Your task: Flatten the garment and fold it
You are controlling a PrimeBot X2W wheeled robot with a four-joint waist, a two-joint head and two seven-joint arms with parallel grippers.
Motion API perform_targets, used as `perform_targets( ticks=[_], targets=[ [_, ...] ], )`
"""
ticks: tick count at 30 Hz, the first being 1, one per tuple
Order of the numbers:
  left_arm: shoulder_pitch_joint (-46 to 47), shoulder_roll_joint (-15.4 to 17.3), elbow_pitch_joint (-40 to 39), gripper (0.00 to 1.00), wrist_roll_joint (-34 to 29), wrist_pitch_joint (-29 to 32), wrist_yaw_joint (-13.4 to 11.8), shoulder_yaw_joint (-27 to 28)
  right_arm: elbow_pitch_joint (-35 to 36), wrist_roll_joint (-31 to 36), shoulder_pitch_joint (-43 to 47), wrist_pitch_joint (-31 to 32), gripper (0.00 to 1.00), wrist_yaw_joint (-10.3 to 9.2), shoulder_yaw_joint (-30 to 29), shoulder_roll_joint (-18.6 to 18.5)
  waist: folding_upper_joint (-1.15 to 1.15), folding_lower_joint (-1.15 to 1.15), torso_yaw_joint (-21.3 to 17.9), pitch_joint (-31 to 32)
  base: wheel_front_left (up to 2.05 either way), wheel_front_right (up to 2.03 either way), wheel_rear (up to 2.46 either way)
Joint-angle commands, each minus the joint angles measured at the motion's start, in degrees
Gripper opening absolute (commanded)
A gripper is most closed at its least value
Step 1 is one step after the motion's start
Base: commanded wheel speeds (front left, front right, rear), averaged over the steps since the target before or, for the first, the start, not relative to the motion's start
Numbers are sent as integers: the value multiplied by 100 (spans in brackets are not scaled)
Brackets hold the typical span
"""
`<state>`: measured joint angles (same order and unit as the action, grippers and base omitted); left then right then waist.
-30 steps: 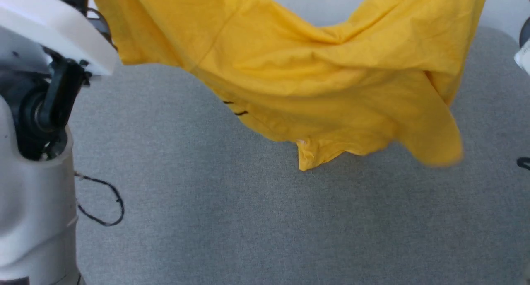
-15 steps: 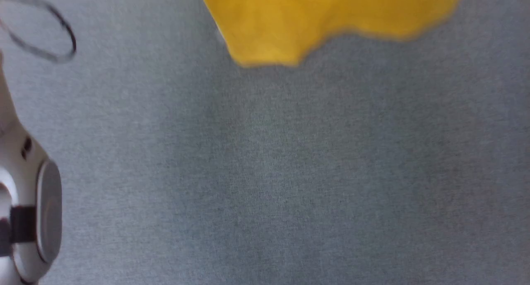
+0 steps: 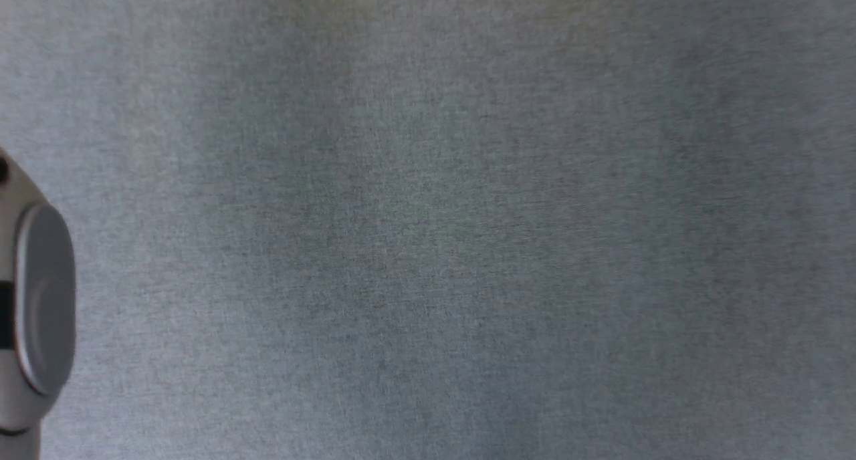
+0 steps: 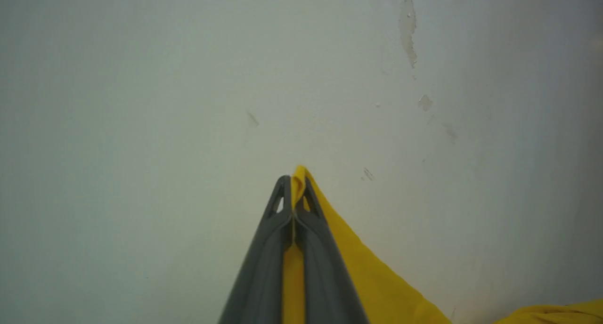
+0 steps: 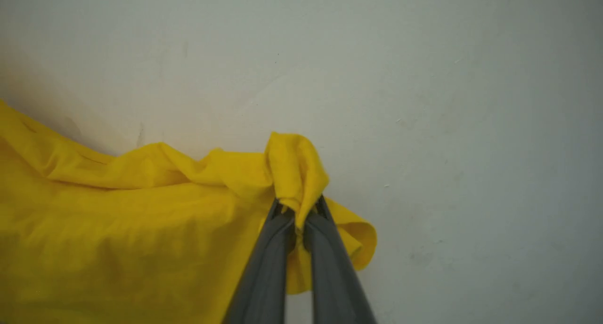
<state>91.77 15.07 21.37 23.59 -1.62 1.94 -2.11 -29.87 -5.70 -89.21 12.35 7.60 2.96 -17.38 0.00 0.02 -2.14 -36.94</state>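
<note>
Left claw: The left claw (image 4: 295, 184) is shut tight on a thin edge of the garment (image 5: 118, 220). A small yellow tip pokes out past its fingertips, and a yellow strip shows between its two dark fingers.
Right claw: The right claw (image 5: 299, 204) is shut too. It pinches a bunched-up lump of the same garment, and a flap flops over its tips.
Arm part: A pale round arm part (image 3: 40, 299) sits at the left edge of the head view, close to the camera.
Garment: It is bright yellow and up in the air. It hangs from the two claws, and it sags and wrinkles on the way from one to the other.
Desk: The grey, soft-looking desk (image 3: 428, 246) lies under the head camera.
Wall: A pale wall (image 4: 141, 102) with a few chipped spots stands behind both claws, farthest away.
Done so far: The garment is picked up and held at two spots. I think that is a good start for spreading it out.
Left to do: I think nearly all of it. The garment is not yet laid flat on the desk, not yet smoothed and not yet folded.
Hard to see: Most of the garment is cut off by the picture edges. I cannot tell which part of it each claw holds, or how high it hangs over the desk.
</note>
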Motion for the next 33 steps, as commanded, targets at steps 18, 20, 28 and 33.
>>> perform_targets(
  ticks=[18, 20, 28, 33],
  targets=[
    [-4579, 512, -2572, 0, 1269, -185, 399, -449, 2513, -2393, 3962, -223, 0, -11, 461, -1060, 0, -2, 105, 473, 0, 0, 0],
    [-5230, 556, -2958, 0, 1286, -149, 290, -410, 2890, -2435, 4668, -104, 0, -11, 190, -1011, 0, -2, 91, 649, 0, 0, 0],
    [-7580, 576, -3724, 0, 1246, -73, -112, -459, 3901, -2518, 7245, 303, 0, -11, -565, -348, 0, -2, 50, 1379, 0, 0, 0],
    [-8729, 602, -3665, 0, 1234, 58, -291, -562, 4124, -2464, 8393, 462, 0, -11, -713, -108, 0, -2, 48, 1726, 0, 0, 0]
  ],
)
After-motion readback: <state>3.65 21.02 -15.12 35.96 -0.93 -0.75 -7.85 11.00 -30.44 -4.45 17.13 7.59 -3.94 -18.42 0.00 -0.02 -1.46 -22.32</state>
